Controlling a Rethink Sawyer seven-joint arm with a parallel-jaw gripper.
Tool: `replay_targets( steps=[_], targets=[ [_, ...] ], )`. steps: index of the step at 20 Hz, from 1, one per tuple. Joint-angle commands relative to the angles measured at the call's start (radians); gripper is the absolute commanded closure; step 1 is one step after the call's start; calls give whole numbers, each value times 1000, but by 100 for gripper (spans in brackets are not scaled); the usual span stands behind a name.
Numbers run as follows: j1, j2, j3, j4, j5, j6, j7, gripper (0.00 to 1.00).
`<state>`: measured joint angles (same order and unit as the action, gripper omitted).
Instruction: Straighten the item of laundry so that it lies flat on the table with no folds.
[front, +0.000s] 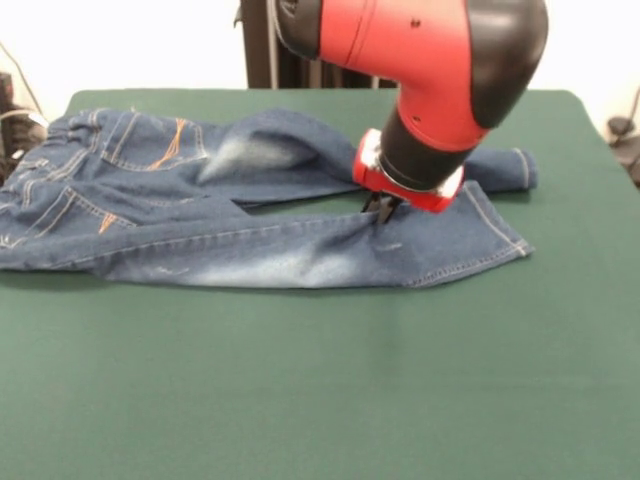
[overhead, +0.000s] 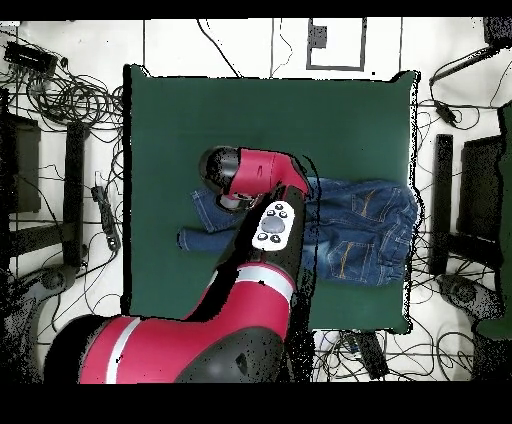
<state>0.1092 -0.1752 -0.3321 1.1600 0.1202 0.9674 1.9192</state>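
The item of laundry is a small pair of blue jeans with orange stitching, lying on the dark green table. Its waistband is at the left edge and both legs stretch to the right. A narrow gap of green shows between the legs, and the cloth near the waist is rumpled. My gripper points down onto the near leg close to its cuff end, right at the gap. The red wrist hides most of it. From overhead, the jeans lie at the table's right, and the arm covers the legs and the gripper.
The far leg's cuff pokes out to the right of the arm. Cables and black equipment surround the table on the floor. Bare green cloth runs along the table's near side in the front view.
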Motion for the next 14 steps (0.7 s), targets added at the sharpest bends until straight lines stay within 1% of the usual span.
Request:
replay_targets(
  steps=[1, 3, 5, 6, 7, 8, 10, 12, 14],
  targets=[
    [50, 10, 60, -44, -31, 49, 113, 100],
    [55, -3, 54, -24, -26, -16, 146, 100],
    [69, -6, 25, -32, -31, 57, 176, 100],
    [75, 5, 4, -69, -46, 116, 176, 100],
    [80, 9, -8, -85, -57, 132, 171, 100],
    [86, 18, -25, -116, -72, 188, 162, 100],
    [92, 20, -40, -147, -85, 228, 150, 100],
    [90, 26, -43, -160, -78, 254, 154, 100],
    [91, 10, -46, -161, -75, 280, 148, 100]
  ],
)
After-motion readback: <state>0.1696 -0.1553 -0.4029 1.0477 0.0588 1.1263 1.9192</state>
